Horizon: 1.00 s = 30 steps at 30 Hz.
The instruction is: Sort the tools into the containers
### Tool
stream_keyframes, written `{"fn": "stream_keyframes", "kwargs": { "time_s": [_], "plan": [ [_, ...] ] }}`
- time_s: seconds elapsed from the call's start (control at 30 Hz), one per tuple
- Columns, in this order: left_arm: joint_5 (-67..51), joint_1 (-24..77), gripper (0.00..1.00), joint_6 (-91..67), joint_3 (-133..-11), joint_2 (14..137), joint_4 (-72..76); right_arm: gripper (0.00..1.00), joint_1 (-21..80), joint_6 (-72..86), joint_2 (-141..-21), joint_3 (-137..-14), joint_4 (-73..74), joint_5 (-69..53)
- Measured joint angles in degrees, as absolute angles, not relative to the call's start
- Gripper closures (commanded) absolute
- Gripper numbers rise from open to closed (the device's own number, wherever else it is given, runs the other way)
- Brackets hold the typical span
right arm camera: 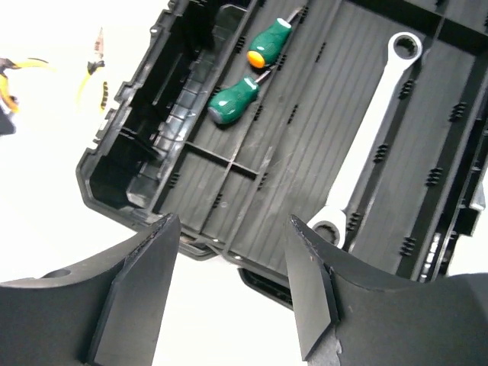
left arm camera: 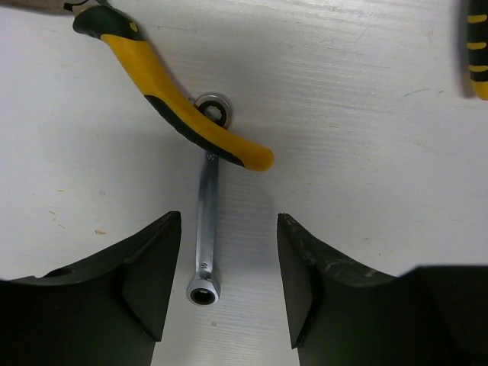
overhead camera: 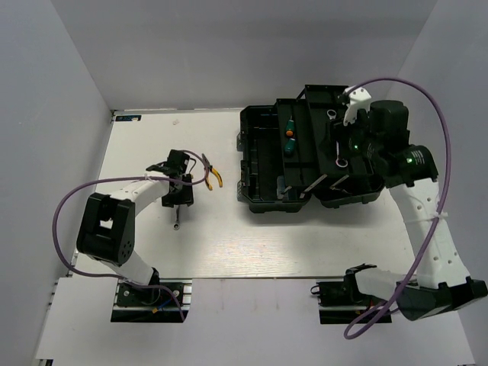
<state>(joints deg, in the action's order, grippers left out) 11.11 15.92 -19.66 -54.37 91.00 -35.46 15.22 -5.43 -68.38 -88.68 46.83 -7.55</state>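
Observation:
My left gripper (overhead camera: 177,198) is open and hangs over the small silver wrench (left arm camera: 206,221), whose near ring end lies between the fingers, closer to the left one. The wrench's far end is tucked under one handle of the yellow-handled pliers (left arm camera: 183,107), which lie on the table (overhead camera: 212,175). My right gripper (right arm camera: 232,293) is open and empty over the open black toolbox (overhead camera: 255,152). In the toolbox tray (right arm camera: 290,168) lie two green-handled screwdrivers (right arm camera: 267,44) (right arm camera: 235,99) and the long silver wrench (right arm camera: 366,137).
The toolbox lid (overhead camera: 358,191) lies open to the right, under my right arm. White walls enclose the table on the left, back and right. A purple cable (overhead camera: 65,213) loops beside my left arm.

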Motion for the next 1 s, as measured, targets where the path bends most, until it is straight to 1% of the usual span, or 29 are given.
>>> {"fn": "stream_keyframes", "kwargs": {
  "time_s": [0.2, 0.3, 0.43, 0.47, 0.53, 0.57, 0.67, 0.7, 0.77, 0.8, 0.83, 0.87, 1.0],
  "plan": [
    [10.9, 15.2, 0.38, -19.4, -53.0, 91.3, -35.3, 0.37, 15.0, -3.8, -66.2, -84.1, 44.2, -10.2],
    [10.8, 14.4, 0.43, -19.5, -52.9, 92.7, -35.3, 0.37, 14.7, -3.1, -65.9, -82.6, 43.7, -11.5],
    [9.2, 13.2, 0.56, -19.7, -53.2, 93.6, -34.7, 0.37, 14.3, -2.5, -64.6, -80.6, 42.8, -12.7],
    [8.6, 13.0, 0.61, -19.8, -53.3, 93.8, -34.6, 0.37, 14.3, -2.3, -64.2, -80.2, 42.7, -13.0],
    [7.7, 12.8, 0.67, -19.6, -53.5, 94.1, -34.4, 0.37, 14.1, -1.8, -63.6, -79.9, 42.5, -13.5],
    [7.3, 12.7, 0.73, -19.6, -53.9, 94.5, -34.4, 0.37, 14.0, -1.8, -63.3, -79.8, 42.2, -13.7],
    [6.9, 12.6, 0.82, -19.4, -54.2, 94.7, -34.2, 0.37, 13.8, -1.6, -62.5, -79.7, 41.9, -14.1],
    [6.8, 12.6, 0.88, -19.3, -54.2, 94.7, -34.3, 0.37, 13.7, -1.6, -62.2, -79.7, 41.8, -14.3],
    [6.8, 12.6, 0.95, -19.2, -54.2, 94.7, -34.3, 0.37, 13.5, -1.6, -61.5, -79.7, 41.8, -14.7],
    [6.6, 12.6, 1.0, -19.2, -54.2, 94.5, -34.3, 0.23, 13.5, -1.6, -61.2, -79.7, 41.8, -14.8],
    [6.3, 12.6, 1.0, -19.2, -54.1, 94.3, -34.3, 0.16, 13.4, -1.3, -60.9, -79.6, 41.8, -15.1],
    [6.0, 12.6, 1.0, -19.2, -53.9, 94.1, -34.3, 0.11, 13.4, -1.1, -60.8, -79.6, 41.8, -15.3],
    [1.0, 13.1, 1.0, -17.9, -53.5, 93.3, -34.4, 0.11, 13.2, -1.6, -60.0, -78.4, 41.4, -16.6]
  ]
}}
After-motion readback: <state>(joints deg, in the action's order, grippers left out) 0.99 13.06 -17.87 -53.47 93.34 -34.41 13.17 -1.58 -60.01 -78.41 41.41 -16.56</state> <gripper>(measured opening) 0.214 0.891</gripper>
